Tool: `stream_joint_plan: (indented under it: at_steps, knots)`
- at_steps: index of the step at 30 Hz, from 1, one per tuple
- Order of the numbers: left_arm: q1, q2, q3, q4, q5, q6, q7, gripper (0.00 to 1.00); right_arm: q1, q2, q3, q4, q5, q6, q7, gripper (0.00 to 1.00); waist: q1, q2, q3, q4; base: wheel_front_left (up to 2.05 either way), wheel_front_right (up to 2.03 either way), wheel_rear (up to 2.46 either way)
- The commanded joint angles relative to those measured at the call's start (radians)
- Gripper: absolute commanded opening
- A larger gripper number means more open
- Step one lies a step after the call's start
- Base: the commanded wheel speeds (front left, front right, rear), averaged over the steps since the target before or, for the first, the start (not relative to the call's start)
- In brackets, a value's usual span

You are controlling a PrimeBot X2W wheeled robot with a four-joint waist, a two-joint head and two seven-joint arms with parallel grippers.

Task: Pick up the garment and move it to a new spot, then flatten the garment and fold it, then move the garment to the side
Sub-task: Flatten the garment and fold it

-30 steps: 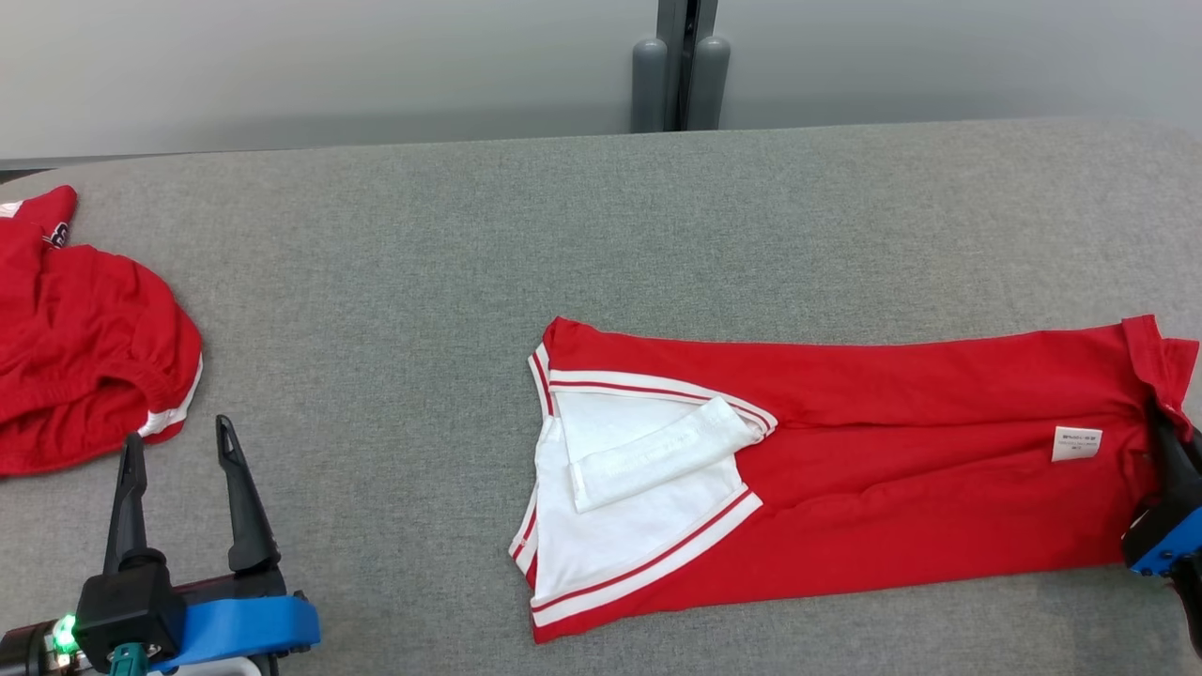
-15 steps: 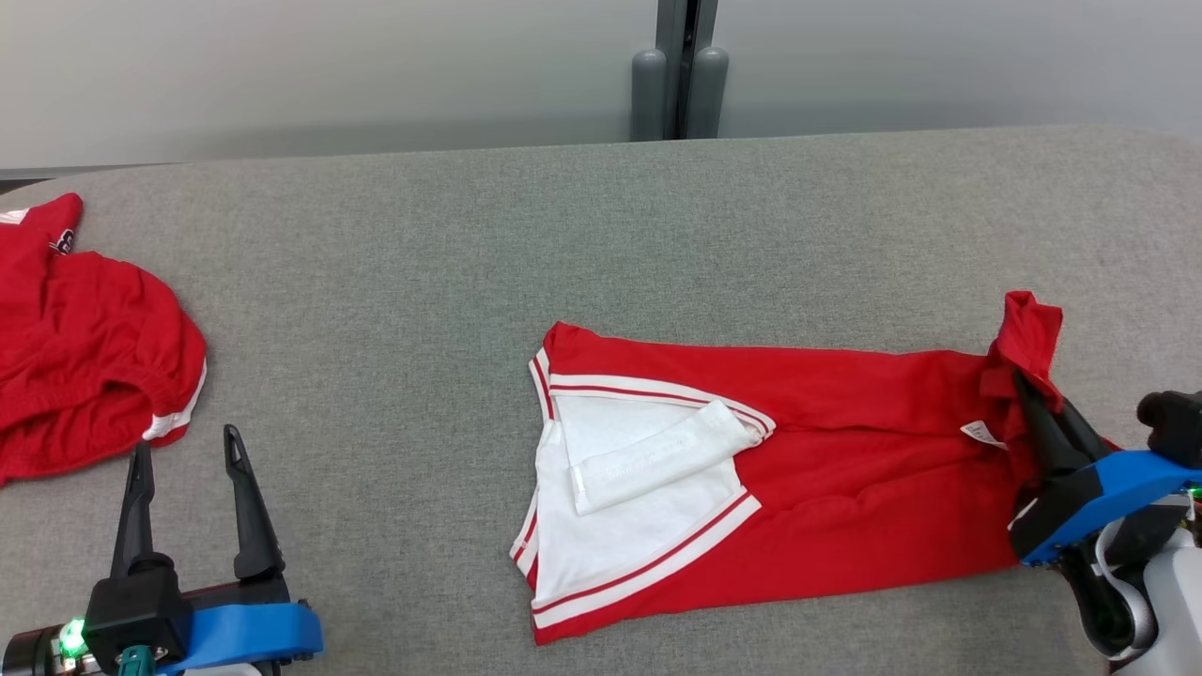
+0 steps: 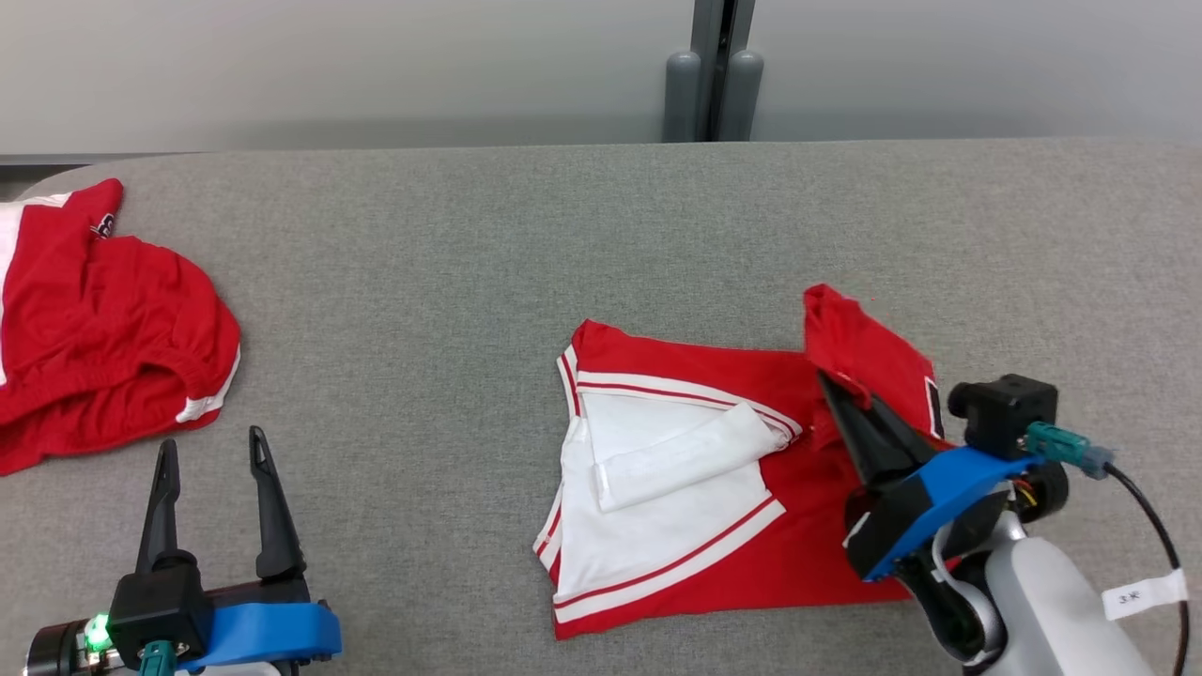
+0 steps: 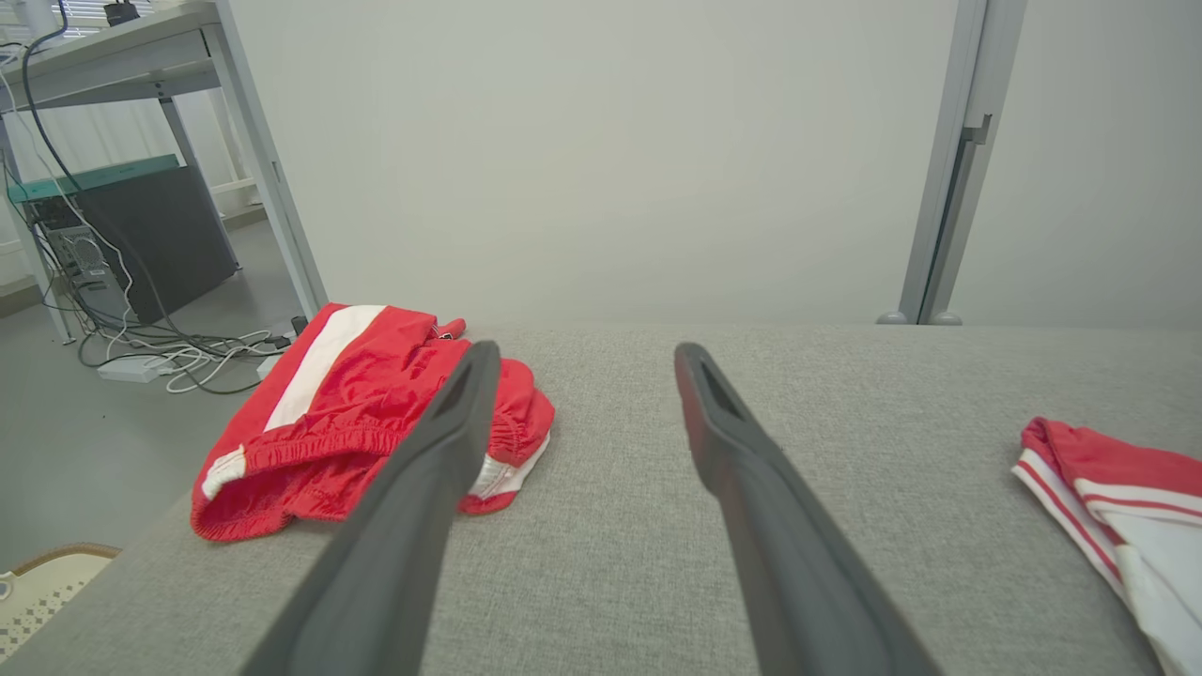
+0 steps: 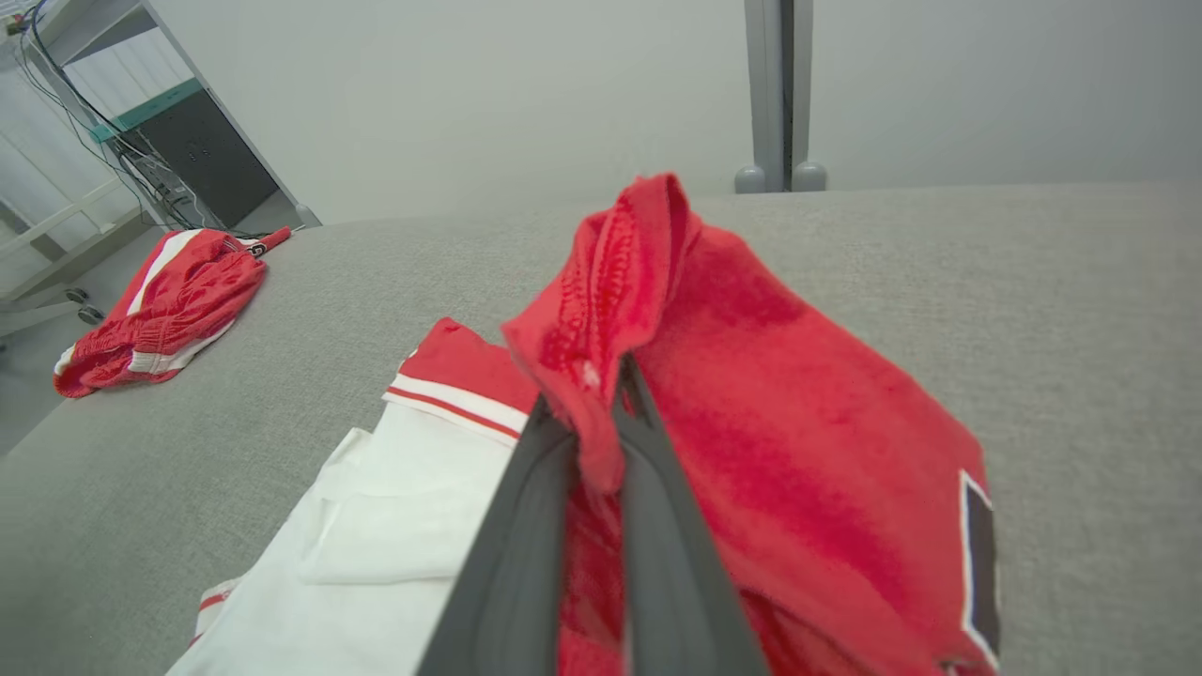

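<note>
At the near left, the left pincer (image 3: 211,441) hovers over the grey fabric surface (image 3: 423,282), fingers spread, holding nothing. At the near right, the right pincer (image 3: 831,385) is pressed together on a raised red edge of the garment (image 3: 751,563), holding that end up over the rest. The garment lies right of centre on the surface, red with a white panel and striped trim. Further left lies a crumpled red cloth (image 3: 103,347). Beyond the far edge stands a grey post (image 3: 714,84).

surface: grey fabric table (image 3: 470,282) | centre-right: red-white garment (image 3: 676,526) | far left: red shorts (image 3: 103,329)
</note>
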Motion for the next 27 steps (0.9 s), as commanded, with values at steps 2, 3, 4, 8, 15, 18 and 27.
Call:
stream_joint_plan:
  at_steps: [2,3,4,8,15,18,27]
  knots:
    - [-0.020,-0.002,-0.002,0.002,0.002,-0.001,-0.004,1.00,-0.032,0.027,0.037,0.009,-0.007,0.000,-0.004,0.00,0.0000,0.0000,0.004,0.011,0.00,0.00,0.00]
    - [-0.023,-0.004,-0.005,0.004,0.002,-0.004,-0.004,1.00,-0.049,0.044,0.065,0.021,-0.009,0.000,-0.008,0.00,0.0000,0.0000,0.007,0.019,0.00,0.00,0.00]
    - [-0.025,-0.005,-0.005,0.005,0.001,-0.005,-0.004,1.00,-0.058,0.053,0.078,0.030,-0.009,0.000,-0.011,0.00,0.0000,0.0000,0.009,0.024,0.00,0.00,0.00]
    - [-0.030,-0.009,-0.011,0.010,0.000,-0.004,-0.004,1.00,-0.094,0.082,0.121,0.068,-0.009,0.000,-0.028,0.00,0.0000,0.0000,0.018,0.043,0.00,0.00,0.00]
    - [-0.052,-0.013,-0.017,0.019,-0.005,-0.010,-0.004,1.00,-0.130,0.110,0.181,0.134,0.008,0.000,-0.052,0.00,0.0000,0.0000,0.036,0.078,0.00,0.00,0.00]
    - [-0.063,-0.015,-0.020,0.021,-0.007,-0.012,-0.004,1.00,-0.143,0.114,0.196,0.154,0.014,0.000,-0.064,0.00,0.0000,0.0000,0.044,0.088,0.00,0.00,0.00]
    - [-0.073,-0.019,-0.029,0.027,-0.010,-0.008,-0.004,1.00,-0.153,0.119,0.237,0.197,0.049,0.000,-0.102,1.00,0.0000,0.0000,0.052,0.094,0.00,0.00,0.00]
